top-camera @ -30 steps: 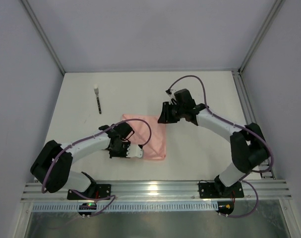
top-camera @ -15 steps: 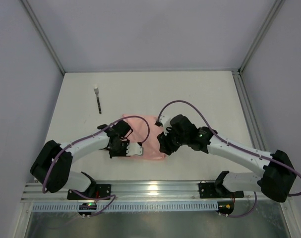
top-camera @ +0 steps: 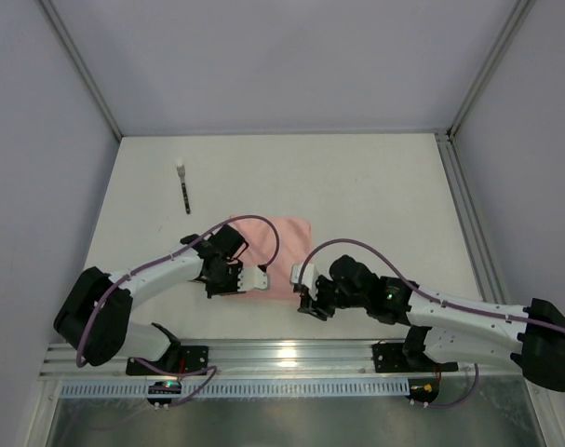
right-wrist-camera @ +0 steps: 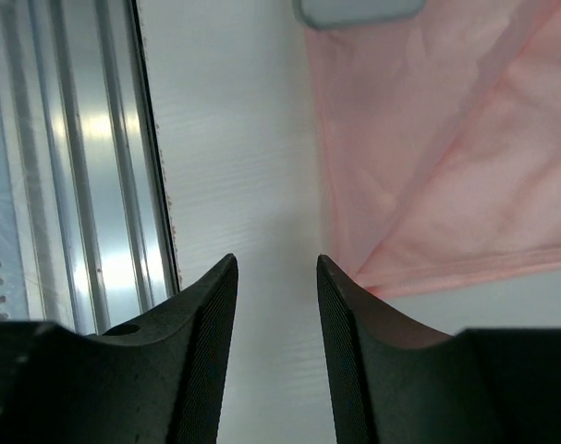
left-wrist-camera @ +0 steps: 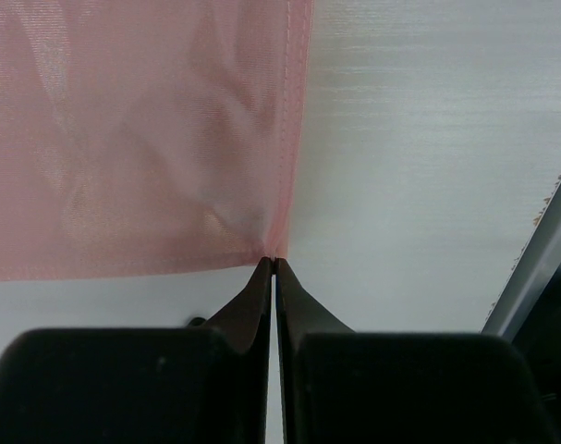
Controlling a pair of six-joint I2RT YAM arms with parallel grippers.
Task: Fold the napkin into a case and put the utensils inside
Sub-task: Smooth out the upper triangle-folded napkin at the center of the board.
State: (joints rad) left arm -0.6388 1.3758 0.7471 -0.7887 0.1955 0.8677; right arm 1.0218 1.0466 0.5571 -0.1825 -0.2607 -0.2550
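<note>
The salmon-pink napkin [top-camera: 280,247] lies flat in the middle of the table, with a fold line showing in the right wrist view [right-wrist-camera: 428,166]. My left gripper [top-camera: 263,277] is shut on the napkin's near left corner, and its tips [left-wrist-camera: 276,261] meet right where the cloth [left-wrist-camera: 132,139] puckers. My right gripper [top-camera: 304,301] is low at the napkin's near right corner, open [right-wrist-camera: 275,264], with only bare table between its fingers and the pink edge just to one side. One slim black utensil [top-camera: 183,190] with a white tip lies at the far left.
The metal rail [top-camera: 291,354] runs along the near table edge, close beside the right gripper [right-wrist-camera: 67,166] and at the right of the left wrist view [left-wrist-camera: 539,268]. Frame posts stand at the back corners. A purple cable loops over each arm.
My right arm swung from the napkin's far right corner to its near right corner, by the rail. The napkin's outline stayed about the same. The left gripper stayed put.
</note>
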